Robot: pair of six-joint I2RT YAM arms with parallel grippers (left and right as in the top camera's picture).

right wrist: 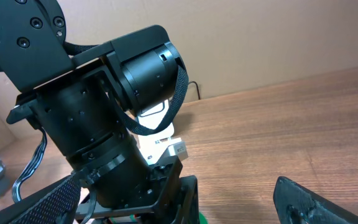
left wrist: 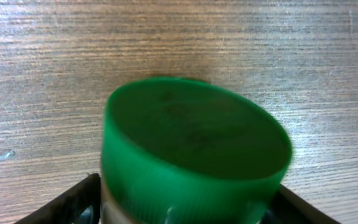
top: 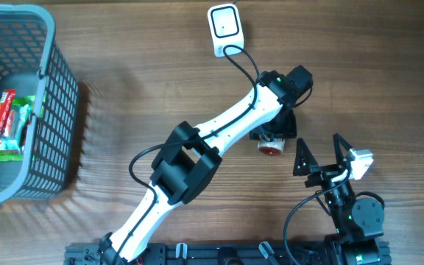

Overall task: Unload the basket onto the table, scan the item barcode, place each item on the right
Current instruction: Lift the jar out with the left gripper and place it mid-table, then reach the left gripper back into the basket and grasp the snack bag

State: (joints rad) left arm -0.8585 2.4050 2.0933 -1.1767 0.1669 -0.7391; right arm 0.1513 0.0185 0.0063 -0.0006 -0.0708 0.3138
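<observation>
Red and green packets (top: 6,121) are kept in a grey basket (top: 50,88) at the left of a wooden table (top: 138,96). A green-lidded jar (left wrist: 191,149) is seen mid-table between the left gripper's (left wrist: 188,205) fingers — whether it is gripped cannot be told — with its lid tilted upward and its long axis unclear. The right gripper (top: 319,143) is spread wide.

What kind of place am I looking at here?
Probably a mock shop checkout on a wooden table: a white barcode scanner, a grey shopping basket holding packets, and a green-lidded jar.

Grey mesh basket (top: 57,110) at left end of wooden table (top: 138,73); red-and-green packets (top: 6,121) lying inside it.
</observation>
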